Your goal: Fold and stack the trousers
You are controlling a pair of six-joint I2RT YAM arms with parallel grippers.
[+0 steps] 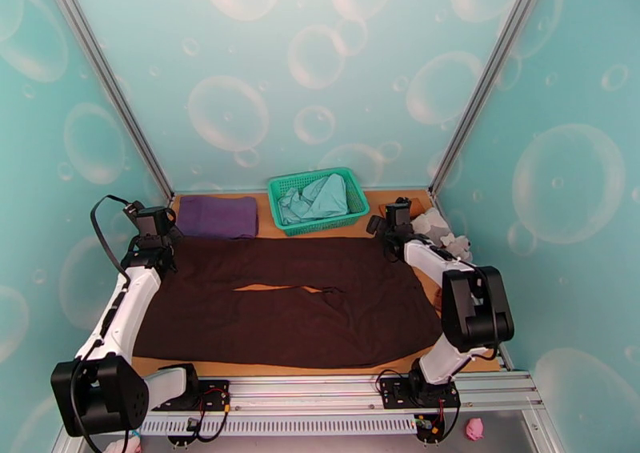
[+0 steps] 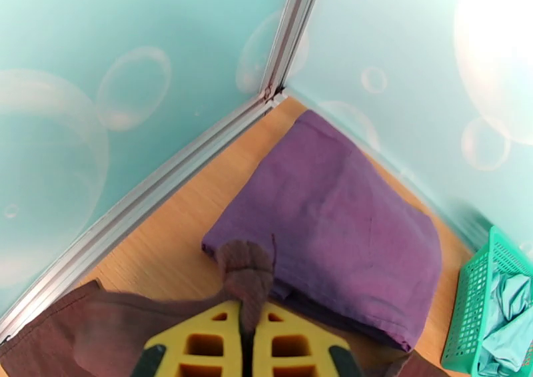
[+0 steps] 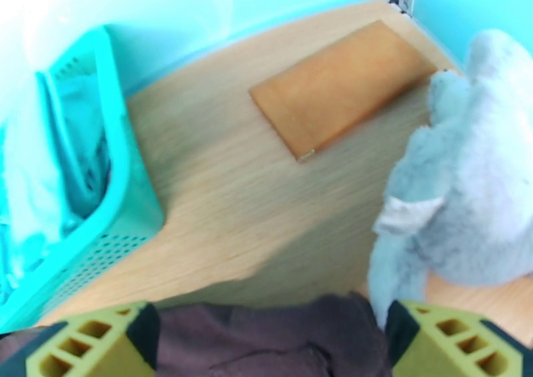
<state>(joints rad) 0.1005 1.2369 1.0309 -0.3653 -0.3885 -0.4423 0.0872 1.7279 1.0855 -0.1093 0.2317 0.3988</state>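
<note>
Left gripper (image 2: 246, 335) pinches the far edge of the soft, matte brown trousers (image 1: 280, 318) beside a folded purple cloth (image 2: 346, 232); right gripper (image 3: 266, 328) straddles the fabric, jaws wide.

I see 3 walls (image 1: 240, 62) round the tabletop (image 1: 267, 226). They're all soft blue-green w/ big pale soap bubbles printed on them. A grey metal post stands in each back corner, one on the left (image 1: 104, 78) and one on the rt (image 1: 488, 78). Both lean outward as they go up. A grey metal strip (image 2: 133, 205) runs along the bottom of the left wall. The tabletop is light brown wood. Light is bright and even, w/ a white glare (image 2: 500, 38) on the back wall.
</note>
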